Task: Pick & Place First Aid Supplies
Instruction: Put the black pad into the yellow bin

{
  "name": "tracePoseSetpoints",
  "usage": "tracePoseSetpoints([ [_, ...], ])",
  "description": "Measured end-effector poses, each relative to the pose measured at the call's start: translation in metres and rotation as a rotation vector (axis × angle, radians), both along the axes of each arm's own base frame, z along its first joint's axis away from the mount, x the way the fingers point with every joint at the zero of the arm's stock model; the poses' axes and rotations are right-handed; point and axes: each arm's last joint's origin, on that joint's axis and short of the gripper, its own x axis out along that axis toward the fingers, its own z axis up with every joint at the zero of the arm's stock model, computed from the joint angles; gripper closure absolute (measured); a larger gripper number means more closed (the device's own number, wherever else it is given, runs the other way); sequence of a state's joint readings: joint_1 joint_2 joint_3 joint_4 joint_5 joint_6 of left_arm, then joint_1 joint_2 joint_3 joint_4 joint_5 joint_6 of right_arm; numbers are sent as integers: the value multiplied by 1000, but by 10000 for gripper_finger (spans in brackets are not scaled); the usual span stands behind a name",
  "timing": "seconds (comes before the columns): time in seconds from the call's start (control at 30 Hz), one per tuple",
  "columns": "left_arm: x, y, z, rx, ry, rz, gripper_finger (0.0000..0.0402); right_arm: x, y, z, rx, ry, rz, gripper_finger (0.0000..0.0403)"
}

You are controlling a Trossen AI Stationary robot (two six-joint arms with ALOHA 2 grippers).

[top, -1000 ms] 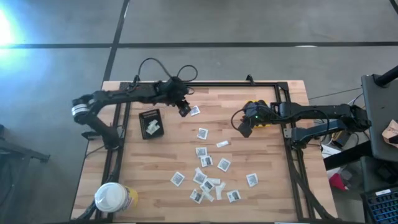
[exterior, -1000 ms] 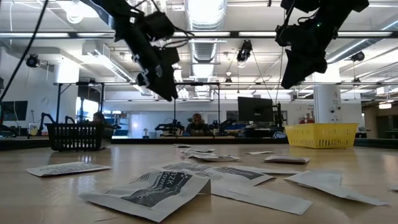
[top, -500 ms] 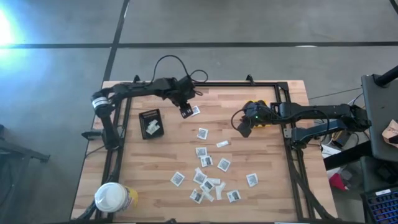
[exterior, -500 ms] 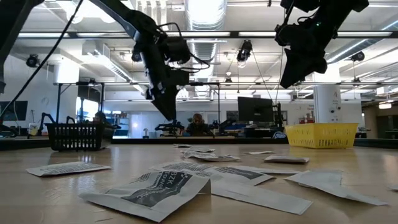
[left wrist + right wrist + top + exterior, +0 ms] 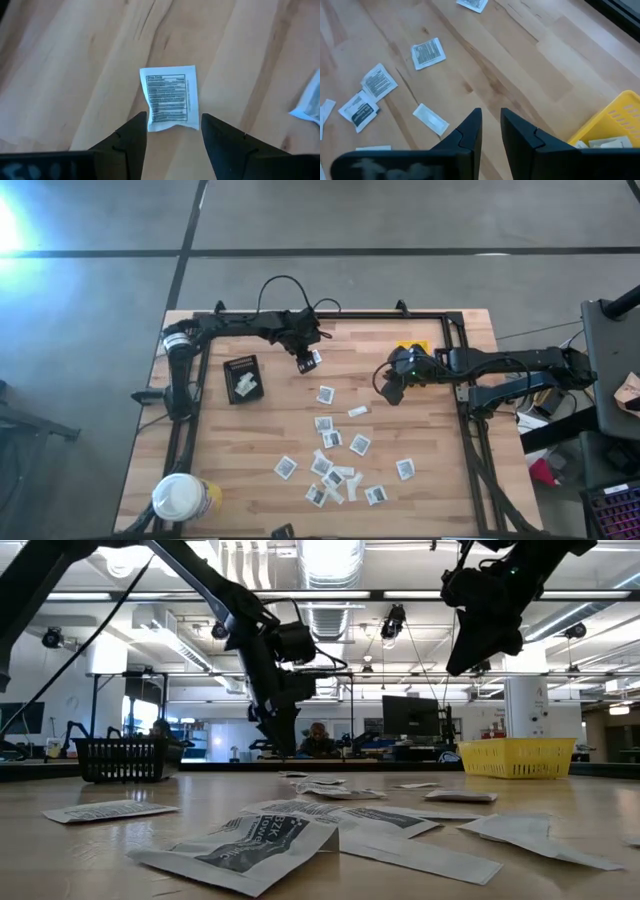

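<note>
The first aid supplies are small white packets with dark centres, scattered over the wooden table (image 5: 440,500), most of them in the near middle (image 5: 330,465). One white printed packet (image 5: 168,97) lies flat near the far edge (image 5: 316,357). My left gripper (image 5: 173,122) hovers over it, open, a finger on either side of its end and touching nothing. My right gripper (image 5: 490,122) hangs above the table beside the yellow bin (image 5: 610,120), its fingers a narrow gap apart with nothing between them.
A black tray (image 5: 243,377) holding white packets sits at the far left. A white-lidded yellow tub (image 5: 180,498) stands at the near left corner. The yellow bin (image 5: 415,350) at the far right holds a few packets. Bare wood lies between the two arms.
My left gripper has come down toward the table and a little toward the right edge, tipping more steeply downward, and now stands over the printed packet near the far edge. The packets have not moved.
</note>
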State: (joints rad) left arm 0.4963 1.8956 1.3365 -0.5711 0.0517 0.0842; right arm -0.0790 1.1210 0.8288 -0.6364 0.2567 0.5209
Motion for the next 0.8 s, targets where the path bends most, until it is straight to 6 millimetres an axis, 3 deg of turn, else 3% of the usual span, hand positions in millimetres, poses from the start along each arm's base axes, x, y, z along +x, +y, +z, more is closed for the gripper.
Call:
tracePoseSetpoints([
  [0.3, 1, 13, -21, -15, 28, 62, 220, 2, 3, 1, -1, -18, 17, 334],
  [0.6, 0, 18, -30, -19, 41, 74, 221, 2, 3, 1, -2, -26, 16, 331],
  [0.8, -4, 15, -41, -34, 54, 72, 252, 3, 3, 2, -2, -30, 16, 341],
])
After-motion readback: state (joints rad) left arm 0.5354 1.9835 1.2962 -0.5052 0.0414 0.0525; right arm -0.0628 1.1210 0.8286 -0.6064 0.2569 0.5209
